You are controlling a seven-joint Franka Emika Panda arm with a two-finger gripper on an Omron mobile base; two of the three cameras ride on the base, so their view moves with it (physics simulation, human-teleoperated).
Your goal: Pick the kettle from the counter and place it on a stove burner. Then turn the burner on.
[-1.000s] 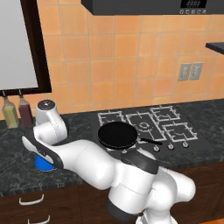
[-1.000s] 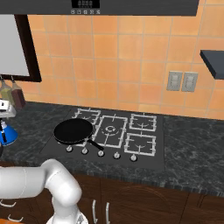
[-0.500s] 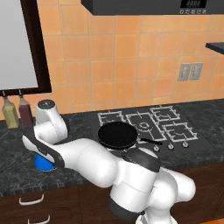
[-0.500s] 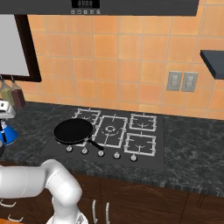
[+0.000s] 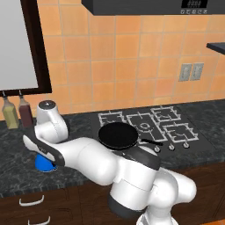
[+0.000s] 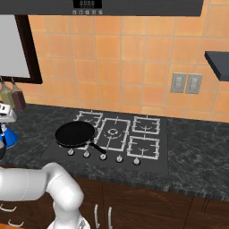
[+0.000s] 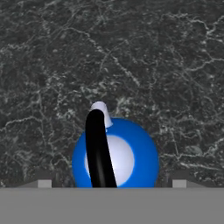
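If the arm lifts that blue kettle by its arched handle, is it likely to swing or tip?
The kettle looks rigid and small, so probably light. Its black handle is a thin arch over the lid, so a grip there may let the body swing. Its wide base suggests it sits stably on the counter.

In the left base view the arm is covering most of the kettle (image 5: 43, 163), leaving just a blue sliver on the worktop (image 5: 17, 145). In the right base view the picture's left edge is cutting off the kettle (image 6: 9, 137). In the hand view the grey band is cutting off the kettle's (image 7: 131, 153) near side and the lower parts of both fingertips (image 7: 43, 183), so the end effector's (image 7: 110, 183) spread is staying unclear.
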